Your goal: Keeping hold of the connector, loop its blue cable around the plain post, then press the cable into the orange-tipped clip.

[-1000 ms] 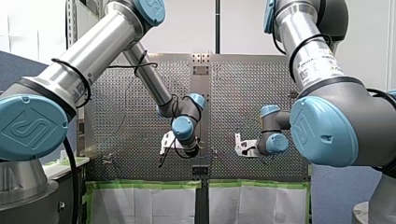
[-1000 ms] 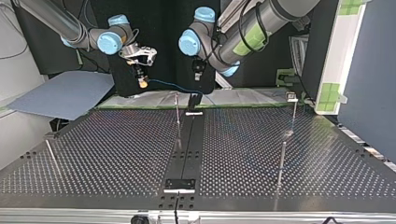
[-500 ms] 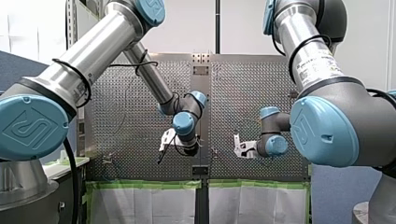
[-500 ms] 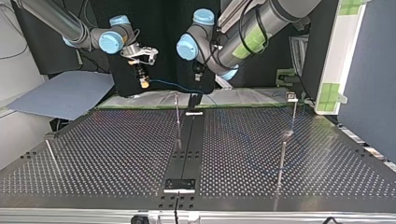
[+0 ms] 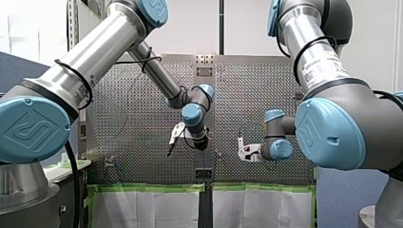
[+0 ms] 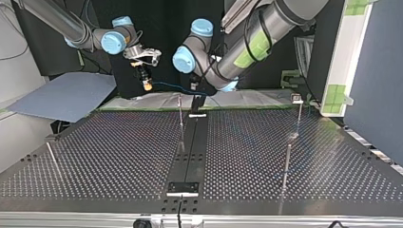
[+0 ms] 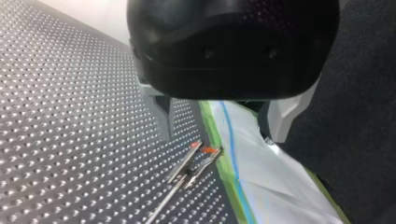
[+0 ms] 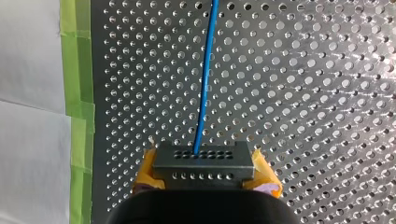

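In the right wrist view my right gripper is shut on the dark grey connector, with a yellow pad on each side. The blue cable runs straight ahead from it over the perforated plate. In the top view my right gripper hangs above the table's far edge, and the blue cable sags across to my left gripper. My left gripper is open with nothing in it. Beyond its fingers stands the orange-tipped clip, and the blue cable passes beside the clip over white paper.
Green tape borders the plate's edge next to the clip. In the top view slim metal posts stand at the right, the far right and the left. A dark centre strip splits the table.
My left arm's gripper has swung toward the top view's left, closer to the cable and my right gripper. My right gripper has barely shifted and keeps its hold on the connector.
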Robot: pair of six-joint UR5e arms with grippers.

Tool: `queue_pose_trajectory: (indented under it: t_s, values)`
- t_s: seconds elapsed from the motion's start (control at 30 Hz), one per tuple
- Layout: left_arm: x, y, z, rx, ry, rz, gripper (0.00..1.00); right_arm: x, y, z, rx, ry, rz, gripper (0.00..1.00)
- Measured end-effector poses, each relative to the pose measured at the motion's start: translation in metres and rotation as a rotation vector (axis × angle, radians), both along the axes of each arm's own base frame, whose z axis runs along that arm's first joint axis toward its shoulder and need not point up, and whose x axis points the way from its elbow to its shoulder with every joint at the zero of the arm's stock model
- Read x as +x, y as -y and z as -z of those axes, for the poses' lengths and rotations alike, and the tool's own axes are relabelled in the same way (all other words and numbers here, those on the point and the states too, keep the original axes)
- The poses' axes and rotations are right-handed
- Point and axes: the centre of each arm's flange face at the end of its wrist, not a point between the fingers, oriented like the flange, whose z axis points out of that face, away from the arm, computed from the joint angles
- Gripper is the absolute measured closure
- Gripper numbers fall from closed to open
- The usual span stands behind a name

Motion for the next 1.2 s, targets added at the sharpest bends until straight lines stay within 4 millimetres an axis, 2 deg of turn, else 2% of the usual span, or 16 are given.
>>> queue_pose_trajectory:
  t_s: [0.43, 0.93, 1.2]
  values:
    - [0.065, -0.03, -0.041, 0.09, 0.019, -0.056, 0.0, 0.001, 0.0, 0.0, -0.002, 0.003, -0.005, 1.0]
    - [0.091, -0.02, -0.09, 0.086, 0.008, -0.022, 0.0, 0.001, 0.0, 0.0, -0.001, 0.006, -0.005, 1.0]
    - [0.108, -0.026, -0.114, 0.093, 0.006, -0.042, 0.0, 0.001, 0.0, 0.0, 0.0, 0.007, -0.005, 1.0]
